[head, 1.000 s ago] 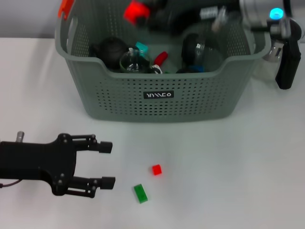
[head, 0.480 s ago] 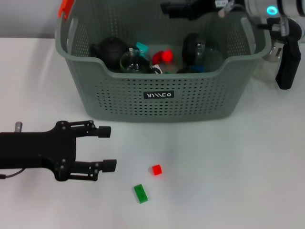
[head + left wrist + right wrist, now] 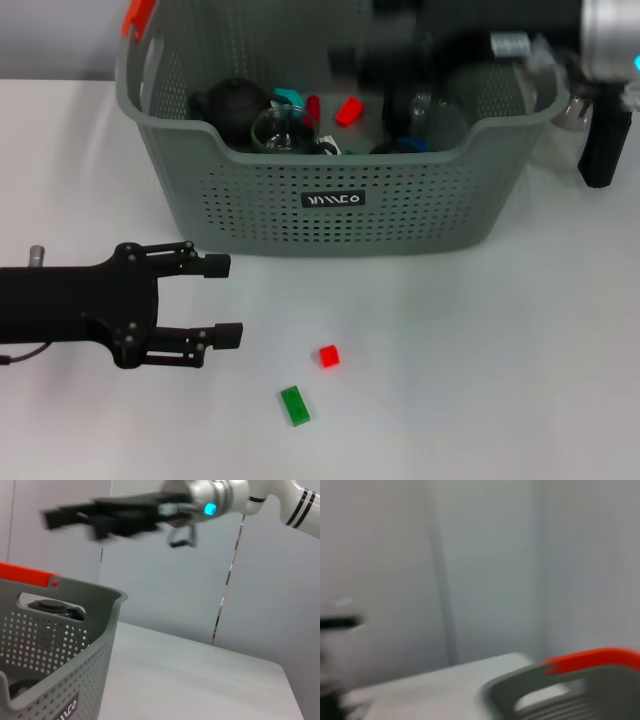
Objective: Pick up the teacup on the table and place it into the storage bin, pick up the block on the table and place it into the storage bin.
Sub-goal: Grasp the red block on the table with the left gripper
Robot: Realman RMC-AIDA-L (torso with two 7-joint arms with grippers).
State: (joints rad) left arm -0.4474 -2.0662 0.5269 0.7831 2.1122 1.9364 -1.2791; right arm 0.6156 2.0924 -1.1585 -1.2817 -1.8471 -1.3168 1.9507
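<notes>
Head view: left gripper (image 3: 226, 298) spread open near table's left edge, beside small red block (image 3: 328, 355).
Right gripper (image 3: 375, 60): blurred over grey-green perforated storage bin (image 3: 330, 200); fingers unreadable.
Risk: small block could slip from wide jaws.

Unreadable white lettering, storage bin (image 3: 250, 215) label (image 3: 332, 199)

Looks like a lab/test rig: bare white table (image 3: 480, 340), plain grey walls (image 3: 165, 595), no furnishings.

I can't read the right gripper (image 3: 375, 45): motion-smeared above the storage bin (image 3: 330, 205), fingers unresolved. Bin's top cut by head view edge. Right wrist view is wholly blurred.
</notes>
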